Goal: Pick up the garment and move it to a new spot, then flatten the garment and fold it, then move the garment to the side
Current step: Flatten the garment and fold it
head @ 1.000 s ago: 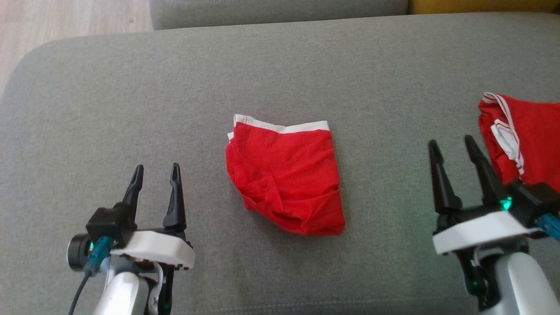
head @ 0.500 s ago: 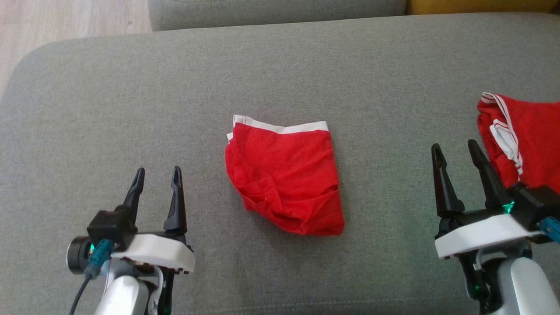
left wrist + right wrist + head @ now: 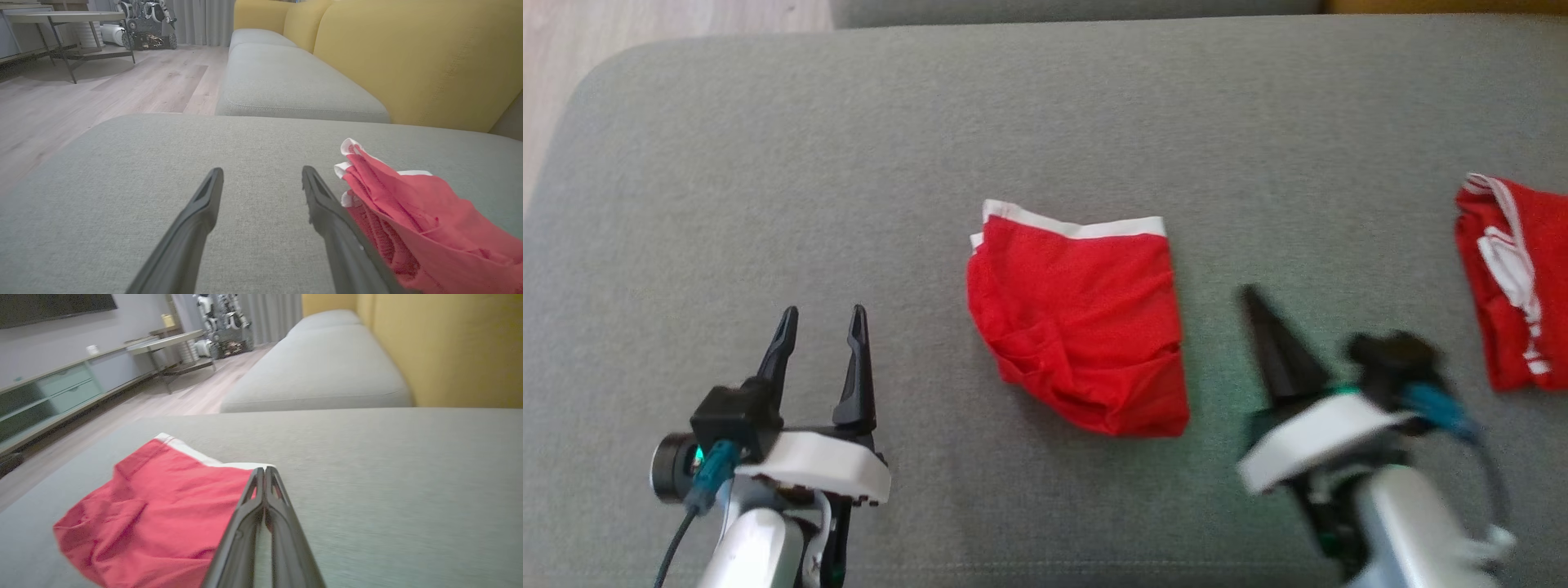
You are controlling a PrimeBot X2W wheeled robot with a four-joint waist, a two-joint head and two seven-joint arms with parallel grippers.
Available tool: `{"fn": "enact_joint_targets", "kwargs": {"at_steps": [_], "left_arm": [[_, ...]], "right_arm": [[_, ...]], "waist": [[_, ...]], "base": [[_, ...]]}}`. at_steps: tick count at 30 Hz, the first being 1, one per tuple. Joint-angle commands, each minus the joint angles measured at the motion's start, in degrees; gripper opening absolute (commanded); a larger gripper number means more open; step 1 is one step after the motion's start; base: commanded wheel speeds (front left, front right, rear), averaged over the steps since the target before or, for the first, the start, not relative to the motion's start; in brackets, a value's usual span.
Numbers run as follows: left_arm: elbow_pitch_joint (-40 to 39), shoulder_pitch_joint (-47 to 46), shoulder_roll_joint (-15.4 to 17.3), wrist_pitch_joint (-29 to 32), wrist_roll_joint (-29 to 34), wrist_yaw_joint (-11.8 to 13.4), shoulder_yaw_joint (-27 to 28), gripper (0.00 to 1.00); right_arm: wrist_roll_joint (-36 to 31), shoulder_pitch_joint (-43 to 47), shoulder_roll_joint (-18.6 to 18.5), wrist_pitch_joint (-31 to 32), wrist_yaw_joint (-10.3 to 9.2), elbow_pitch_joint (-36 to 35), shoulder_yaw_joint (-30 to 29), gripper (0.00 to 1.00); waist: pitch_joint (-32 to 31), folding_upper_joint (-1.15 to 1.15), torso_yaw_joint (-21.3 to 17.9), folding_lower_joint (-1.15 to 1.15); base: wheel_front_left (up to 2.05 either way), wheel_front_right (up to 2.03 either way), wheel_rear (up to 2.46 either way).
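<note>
Right gripper [image 3: 1252, 296] between garment [image 3: 1086, 327], red cloth [image 3: 1515, 286]

A home living room. Grey sofa [image 3: 286, 81], yellow backrest [image 3: 408, 61], wood floor [image 3: 122, 90]. A TV [image 3: 53, 306] above a sideboard [image 3: 61, 388].

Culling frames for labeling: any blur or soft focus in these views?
Head view: right gripper smeared by motion blur, its jaws one dark wedge; left gripper and folded red garment fairly sharp. Right wrist view: cushion streaked at right, room behind dim and soft. Left wrist view: crisp, evenly lit.
</note>
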Motion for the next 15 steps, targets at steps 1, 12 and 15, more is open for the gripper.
{"fn": "enact_joint_targets", "kwargs": {"at_steps": [1,12,15], "left_arm": [[-1.4,-3.2,0.6,-0.2,0.0,-0.2,1.6,1.00],[0.3,-6.2,-1.0,-1.3,0.3,-0.9,0.2,1.00],[0.6,-6.4,-1.3,-1.5,0.3,-0.8,0.2,1.00]], "right_arm": [[0.9,-3.6,0.3,0.0,-0.05,0.1,4.8,0.00],[7.8,-12.8,1.2,-1.3,-0.05,16.3,22.5,0.00],[9.9,-14.5,1.3,-2.5,-0.05,18.0,26.1,0.00]], "waist": [[0.7,0.00,1.2,0.00],[3.7,0.00,6.6,0.00],[4.0,0.00,7.2,0.00]], "base": [[0.00,0.00,0.00],[0.00,0.00,0.00],[0.00,0.00,0.00]]}}
